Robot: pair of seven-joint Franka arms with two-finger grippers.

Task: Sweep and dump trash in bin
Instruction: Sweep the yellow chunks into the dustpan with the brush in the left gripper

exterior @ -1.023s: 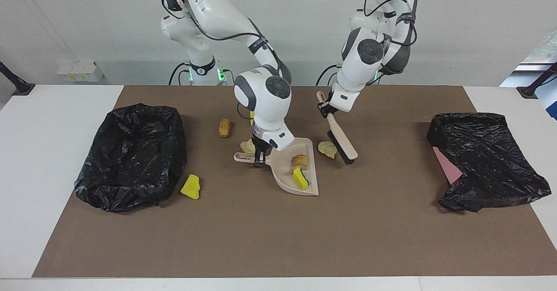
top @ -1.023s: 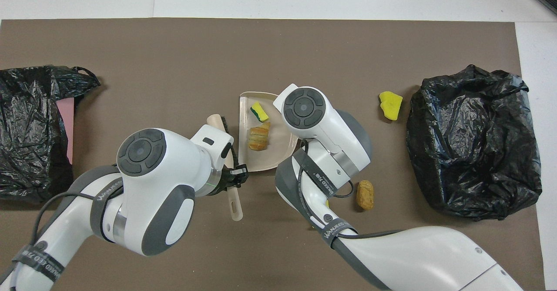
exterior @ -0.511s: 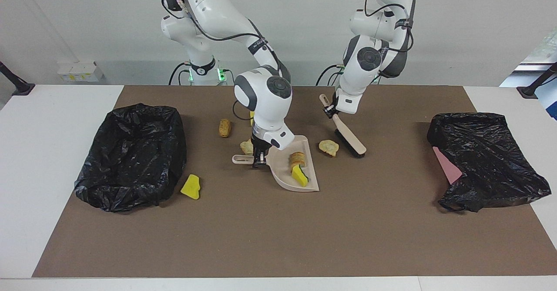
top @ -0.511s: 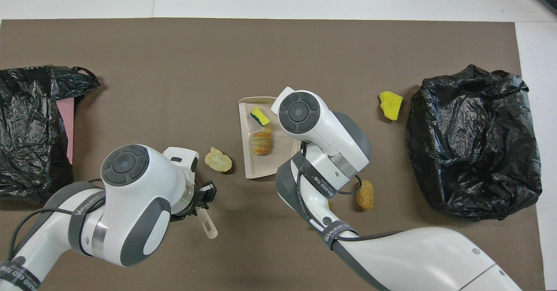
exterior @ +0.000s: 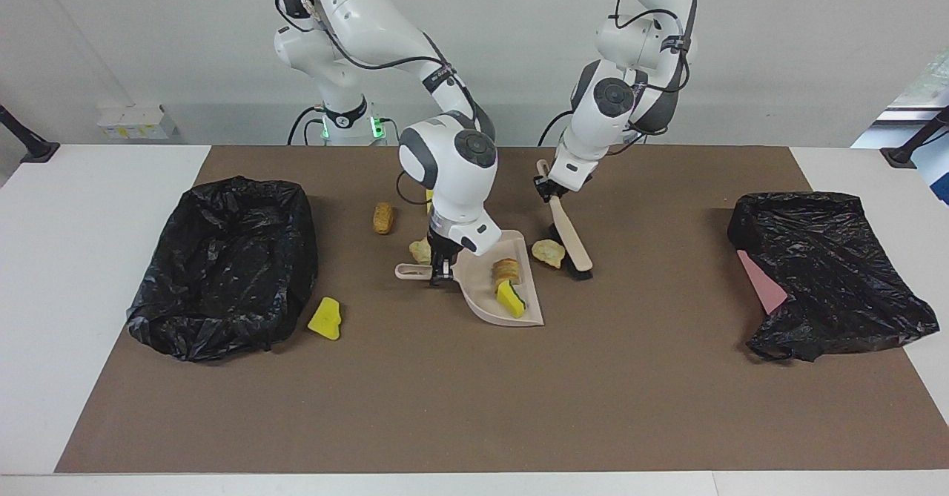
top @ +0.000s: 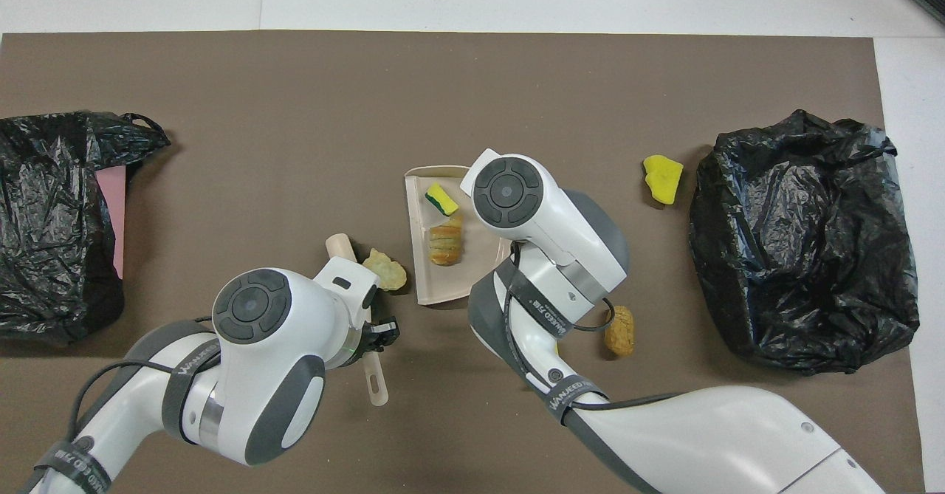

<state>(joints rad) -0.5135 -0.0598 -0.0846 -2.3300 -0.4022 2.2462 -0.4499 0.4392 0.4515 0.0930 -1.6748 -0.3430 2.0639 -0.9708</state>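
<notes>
**Brush back against the lump beside the dustpan**

Trash: a pale beige lump (exterior: pixel 549 252) lies mid-frame on the brown mat (exterior: pixel 474 399), touching the open edge of the beige dustpan (exterior: pixel 485 305). In the pan sit a striped orange-brown lump (exterior: pixel 508 270) and a yellow sponge piece (exterior: pixel 511 299). Another yellow chunk (exterior: pixel 325 319) lies lower left beside the black-lined bin (exterior: pixel 226 266); an orange-brown lump (exterior: pixel 382 217) sits upper centre.

Left gripper (exterior: pixel 547 189): clenched on the brush (exterior: pixel 569 238) handle, bristles down just beside the beige lump. Right gripper (exterior: pixel 440 271): clamped on the dustpan handle, pan flat.

Since half a second ago the brush has swung in toward the pan, and the lump has shifted up to its edge.

Right of frame: black bag (exterior: pixel 827 273), pink sheet (exterior: pixel 762 282).
</notes>
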